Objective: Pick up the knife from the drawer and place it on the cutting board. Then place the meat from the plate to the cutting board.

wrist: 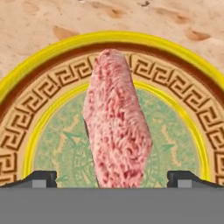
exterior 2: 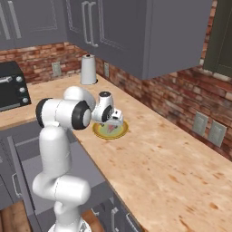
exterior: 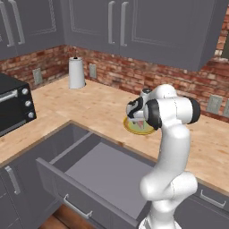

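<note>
drawer (exterior: 107,176) nearest, pulled out below the counter (exterior: 80,109) edge, in front of the plate. flat grey floor bare as far as seen, right part hidden behind the arm. silver bar handle on its front.

plate (exterior: 134,129) just past the drawer, on the counter close to the front edge. yellow rim, brown key-pattern band, pale green centre (wrist: 57,148). in the right base view it (exterior 2: 110,132) lies partly under the hand.

meat (wrist: 116,122) on the plate, pink oblong slab with paler streaks, running from the plate centre out to the rim band. in the base views just a pink bit (exterior 2: 109,130) under the hand.

gripper (wrist: 111,177) directly above the plate, pointing down at the meat. fingers (wrist: 41,177) spread wide, one tip each side of the meat's near end, meat between them. touching or not: cannot tell. nothing gripped. in the left base view the hand (exterior: 135,112) sits over the plate; arm elbow bulks in front of it.

toaster oven (exterior: 13,105) left of the plate, at the counter's left end, black with knobs.

paper towel roll (exterior: 76,73) beyond the plate, upright against the brick wall (exterior: 125,74). also in the right base view (exterior 2: 89,69).

outlets (exterior 2: 208,129) on the wall right of the plate. grey upper cabinets (exterior: 134,27) above the wall.
</note>
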You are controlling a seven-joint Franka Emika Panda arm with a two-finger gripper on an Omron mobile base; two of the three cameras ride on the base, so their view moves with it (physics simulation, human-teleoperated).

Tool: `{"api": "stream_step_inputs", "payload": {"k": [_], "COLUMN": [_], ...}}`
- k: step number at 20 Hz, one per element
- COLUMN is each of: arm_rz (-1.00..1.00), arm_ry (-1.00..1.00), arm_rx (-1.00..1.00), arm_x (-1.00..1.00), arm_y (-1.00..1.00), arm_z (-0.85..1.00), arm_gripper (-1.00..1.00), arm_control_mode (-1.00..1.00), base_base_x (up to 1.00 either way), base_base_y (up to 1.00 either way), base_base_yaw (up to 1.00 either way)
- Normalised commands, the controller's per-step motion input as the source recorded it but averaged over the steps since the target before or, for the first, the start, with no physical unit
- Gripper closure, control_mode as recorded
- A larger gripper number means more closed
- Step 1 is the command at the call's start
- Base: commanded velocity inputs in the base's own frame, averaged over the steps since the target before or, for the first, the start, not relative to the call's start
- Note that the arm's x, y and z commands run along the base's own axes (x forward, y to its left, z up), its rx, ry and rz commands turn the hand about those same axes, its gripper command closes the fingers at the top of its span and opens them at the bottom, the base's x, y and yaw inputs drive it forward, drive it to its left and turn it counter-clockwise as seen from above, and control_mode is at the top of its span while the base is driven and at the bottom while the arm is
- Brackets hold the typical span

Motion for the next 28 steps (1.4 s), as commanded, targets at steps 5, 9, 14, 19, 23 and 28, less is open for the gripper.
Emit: {"api": "stream_step_inputs", "payload": {"k": [5, 9, 14, 19, 23, 28], "arm_rz": [0.05, 0.06, 0.06, 0.04, 0.0, 0.11], "arm_ry": [0.0, 0.03, 0.02, 0.03, 0.02, 0.0], "arm_rx": [0.0, 0.0, 0.0, 0.0, 0.0, -0.02], "arm_x": [0.28, 0.27, 0.08, -0.01, -0.21, -0.15], "arm_y": [-0.01, -0.02, 0.0, 0.19, 0.78, 0.49], "arm_z": [-0.27, -0.29, -0.33, -0.36, -0.23, -0.08], "arm_gripper": [-1.0, -1.0, 1.0, 1.0, 1.0, 1.0], "arm_control_mode": [-1.0, -1.0, -1.0, -1.0, -1.0, -1.0], "base_base_x": [0.0, 0.0, 0.0, 0.0, 0.0, 0.0], "base_base_y": [0.0, 0.0, 0.0, 0.0, 0.0, 0.0], "base_base_yaw": [0.0, 0.0, 0.0, 0.0, 0.0, 0.0]}}
